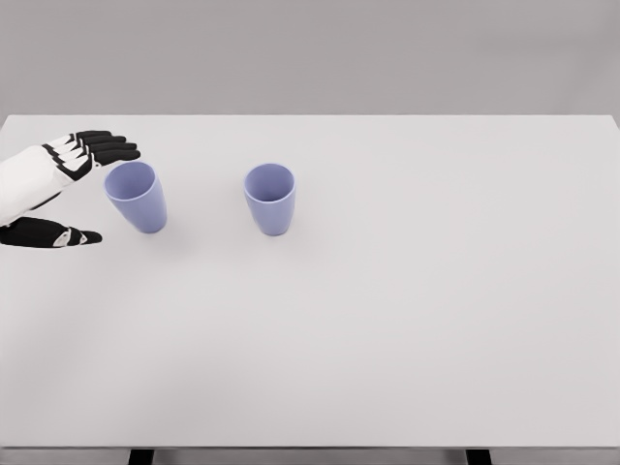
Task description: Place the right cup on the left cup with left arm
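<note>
The right cup (269, 199) stands upright and open-mouthed on the table (387, 320), a little left of the middle and toward the far side, with nothing touching it. The left cup (137, 196), the same pale blue and also upright, stands well apart from it to the left, at about the same depth. The left hand (60, 189) comes in from the left edge, fingers (107, 147) stretched out and spread above the thumb (58, 236), holding nothing; the open span faces right, toward the cups. It sits just beside the left cup, and the fingertips look very near that cup's rim, though from this overhead angle I cannot tell whether they touch it or hang above it. That is the relation the next move turns on: the cup to be lifted lies farther right, beyond the left cup, so the nearer cup stands directly between hand and target. My judgement is that the hand must pass over or behind the left cup to reach the right one, then close round its upright wall from the side. The likely mishap is knocking the left cup on the way. The right arm is out of view.
</note>
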Controlling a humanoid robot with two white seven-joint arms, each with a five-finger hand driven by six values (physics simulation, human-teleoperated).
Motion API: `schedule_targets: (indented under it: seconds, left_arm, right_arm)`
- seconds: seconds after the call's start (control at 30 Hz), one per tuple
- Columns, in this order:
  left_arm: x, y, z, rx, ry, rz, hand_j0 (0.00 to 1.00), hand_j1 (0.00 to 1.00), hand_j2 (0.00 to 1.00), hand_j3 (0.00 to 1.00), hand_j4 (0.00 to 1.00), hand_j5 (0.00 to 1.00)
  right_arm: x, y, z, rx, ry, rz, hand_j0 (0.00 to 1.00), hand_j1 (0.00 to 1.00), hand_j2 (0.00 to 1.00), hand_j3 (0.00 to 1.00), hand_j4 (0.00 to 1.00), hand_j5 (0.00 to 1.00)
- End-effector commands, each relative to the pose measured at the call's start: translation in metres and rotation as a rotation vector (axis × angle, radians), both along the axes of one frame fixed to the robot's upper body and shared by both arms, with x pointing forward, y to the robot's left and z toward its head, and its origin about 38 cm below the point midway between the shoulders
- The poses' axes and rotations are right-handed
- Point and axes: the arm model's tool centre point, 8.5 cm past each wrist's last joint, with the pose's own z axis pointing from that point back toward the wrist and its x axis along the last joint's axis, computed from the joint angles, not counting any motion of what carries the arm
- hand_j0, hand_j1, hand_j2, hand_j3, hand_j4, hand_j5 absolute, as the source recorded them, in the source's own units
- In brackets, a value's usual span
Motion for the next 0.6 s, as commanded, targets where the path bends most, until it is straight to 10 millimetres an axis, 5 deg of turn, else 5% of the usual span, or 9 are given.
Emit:
schedule_targets:
  seconds: [0.0, 0.2, 0.3, 0.47, 0.57]
  left_arm:
    - [0.000, 0.001, 0.000, -0.006, 0.002, 0.002, 1.00, 1.00, 1.00, 1.00, 1.00, 1.00]
    - [0.004, 0.004, 0.008, 0.063, -0.042, 0.010, 1.00, 1.00, 1.00, 1.00, 1.00, 1.00]
    - [0.015, 0.002, 0.037, 0.110, -0.147, 0.013, 1.00, 1.00, 1.00, 1.00, 1.00, 1.00]
    - [0.023, 0.006, 0.052, 0.145, -0.201, 0.033, 1.00, 1.00, 1.00, 1.00, 1.00, 1.00]
    - [0.023, 0.005, 0.043, 0.296, -0.159, 0.021, 1.00, 1.00, 1.00, 1.00, 1.00, 1.00]
  right_arm:
    - [0.001, 0.000, 0.000, 0.001, -0.003, -0.001, 1.00, 1.00, 1.00, 1.00, 1.00, 1.00]
    - [-0.004, 0.000, 0.000, 0.001, 0.011, 0.006, 1.00, 1.00, 1.00, 1.00, 1.00, 1.00]
    - [-0.004, 0.000, 0.000, 0.001, 0.011, 0.007, 1.00, 1.00, 1.00, 1.00, 1.00, 1.00]
    - [-0.004, 0.000, 0.000, 0.001, 0.011, 0.006, 1.00, 1.00, 1.00, 1.00, 1.00, 1.00]
    - [-0.004, 0.000, 0.000, 0.001, 0.011, 0.007, 1.00, 1.00, 1.00, 1.00, 1.00, 1.00]
